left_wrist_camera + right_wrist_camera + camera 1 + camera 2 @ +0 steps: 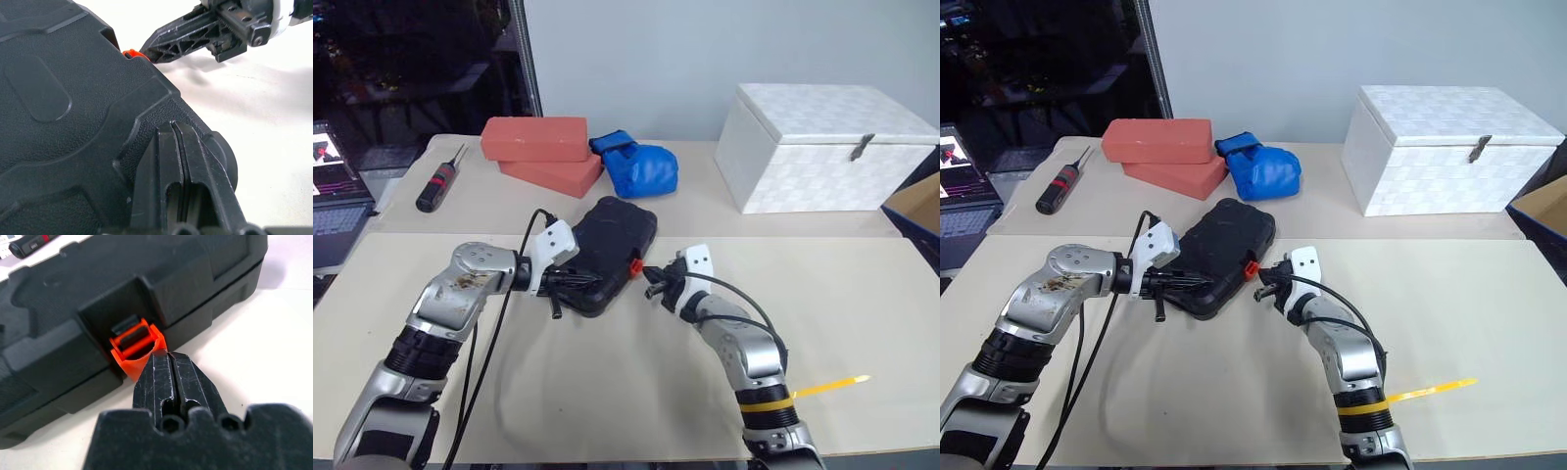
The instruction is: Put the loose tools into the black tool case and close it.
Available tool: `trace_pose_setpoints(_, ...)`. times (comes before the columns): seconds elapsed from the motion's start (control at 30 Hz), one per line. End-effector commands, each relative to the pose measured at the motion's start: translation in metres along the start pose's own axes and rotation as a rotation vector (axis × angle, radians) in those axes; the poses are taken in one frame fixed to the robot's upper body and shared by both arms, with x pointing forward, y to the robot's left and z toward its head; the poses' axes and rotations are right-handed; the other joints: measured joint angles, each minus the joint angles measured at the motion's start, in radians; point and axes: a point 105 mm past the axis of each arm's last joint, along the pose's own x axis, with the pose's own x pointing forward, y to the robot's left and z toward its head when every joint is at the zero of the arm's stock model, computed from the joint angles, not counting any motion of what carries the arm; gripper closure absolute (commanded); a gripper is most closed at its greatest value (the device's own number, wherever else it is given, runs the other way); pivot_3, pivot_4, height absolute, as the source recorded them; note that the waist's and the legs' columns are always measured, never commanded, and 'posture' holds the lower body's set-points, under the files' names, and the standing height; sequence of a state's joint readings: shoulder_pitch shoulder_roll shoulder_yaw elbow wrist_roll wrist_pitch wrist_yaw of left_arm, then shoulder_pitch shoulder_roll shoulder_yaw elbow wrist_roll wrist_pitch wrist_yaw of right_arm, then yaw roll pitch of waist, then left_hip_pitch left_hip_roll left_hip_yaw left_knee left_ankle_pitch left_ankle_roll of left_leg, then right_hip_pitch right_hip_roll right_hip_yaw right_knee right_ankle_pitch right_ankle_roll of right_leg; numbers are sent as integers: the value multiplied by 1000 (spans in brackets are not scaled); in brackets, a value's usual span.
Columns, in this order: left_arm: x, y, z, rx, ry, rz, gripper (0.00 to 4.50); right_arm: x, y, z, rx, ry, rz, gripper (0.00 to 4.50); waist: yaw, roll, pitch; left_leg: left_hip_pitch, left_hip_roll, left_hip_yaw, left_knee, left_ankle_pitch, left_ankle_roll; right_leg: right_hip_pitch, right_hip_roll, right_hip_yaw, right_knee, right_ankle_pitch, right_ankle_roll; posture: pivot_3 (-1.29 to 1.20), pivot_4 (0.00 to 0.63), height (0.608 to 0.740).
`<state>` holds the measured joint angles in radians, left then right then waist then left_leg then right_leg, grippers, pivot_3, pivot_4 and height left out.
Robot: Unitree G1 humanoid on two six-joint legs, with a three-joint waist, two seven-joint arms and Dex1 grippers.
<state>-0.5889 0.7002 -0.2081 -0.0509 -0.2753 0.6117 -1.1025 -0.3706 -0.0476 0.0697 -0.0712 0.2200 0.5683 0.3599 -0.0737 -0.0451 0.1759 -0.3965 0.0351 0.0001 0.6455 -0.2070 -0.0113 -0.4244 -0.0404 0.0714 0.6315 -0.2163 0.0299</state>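
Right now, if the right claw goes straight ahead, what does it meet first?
The orange latch on the black case. The shut right claw points at it and looks almost touching already.

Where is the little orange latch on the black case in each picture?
Left eye view: orange latch on the black tool case's right edge, just left of the right gripper.
Right eye view: same spot on the case's right edge.
Left wrist view: a small orange bit at the case's edge, by the right gripper's tip.
Right wrist view: centre, just beyond the shut fingers.
Shared landmark: the right gripper's tip beside the latch.
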Motion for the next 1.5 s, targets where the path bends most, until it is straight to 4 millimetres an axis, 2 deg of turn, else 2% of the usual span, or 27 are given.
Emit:
trace_pose_setpoints(0.03,11,-11,-33,-80,111,-44,4443,4,35,26,1,-114,139,4500,0,0,0,0,0,0,0,0,0,0,0,0,0,0,0,0,150,740)
trace_pose_setpoints(0.13,11,-12,-33,-81,111,-45,4443,4,37,22,3,-101,144,4500,3,1,0,1,1,0,0,0,0,1,1,0,0,0,0,0,150,740)
trace_pose_setpoints(0.27,11,-12,-34,-82,112,-42,4443,-5,27,22,-27,-92,102,4500,4,1,0,1,1,0,0,0,0,1,1,1,-1,0,0,0,150,740)
trace_pose_setpoints(0.37,11,-13,-34,-84,112,-40,4500,-18,23,25,-102,-83,100,3713,5,1,0,0,1,0,-1,0,0,1,1,0,-1,-1,0,0,150,740)
trace_pose_setpoints(0.47,9,-12,-35,-86,115,-37,4500,-35,23,22,-254,-2,160,2621,6,1,-1,0,0,0,-1,0,0,1,0,0,-2,-1,0,0,150,740)
trace_pose_setpoints(0.57,9,-11,-36,-86,118,-36,4500,-43,23,22,-317,64,221,1694,5,1,-1,0,0,0,-1,0,0,1,0,0,-2,-1,0,0,150,740)
trace_pose_setpoints(0.67,9,-11,-37,-85,119,-37,4500,-41,18,24,-361,102,248,1694,5,1,-1,1,0,0,-1,0,0,1,1,0,-1,-1,0,0,150,740)
trace_pose_setpoints(0.8,10,-10,-36,-82,117,-38,4500,-30,8,20,-430,165,286,1694,5,1,-1,2,0,0,-1,0,0,2,1,0,-1,-1,-1,0,150,740)
trace_pose_setpoints(1.23,6,-12,-38,-87,120,-25,4500,-12,-4,24,-457,232,288,1694,8,1,-1,1,0,0,-1,0,0,2,1,0,-1,-1,0,0,150,740)
trace_pose_setpoints(1.33,6,-12,-38,-89,120,-21,4500,-12,-6,23,-447,243,281,2420,8,1,-1,1,0,0,-1,0,0,2,1,0,-2,-1,0,0,150,740)
trace_pose_setpoints(1.5,7,-13,-39,-89,118,-21,4500,-3,-4,17,-435,256,283,4086,6,1,-1,1,0,0,-1,0,0,2,1,0,-1,-1,0,0,150,740)
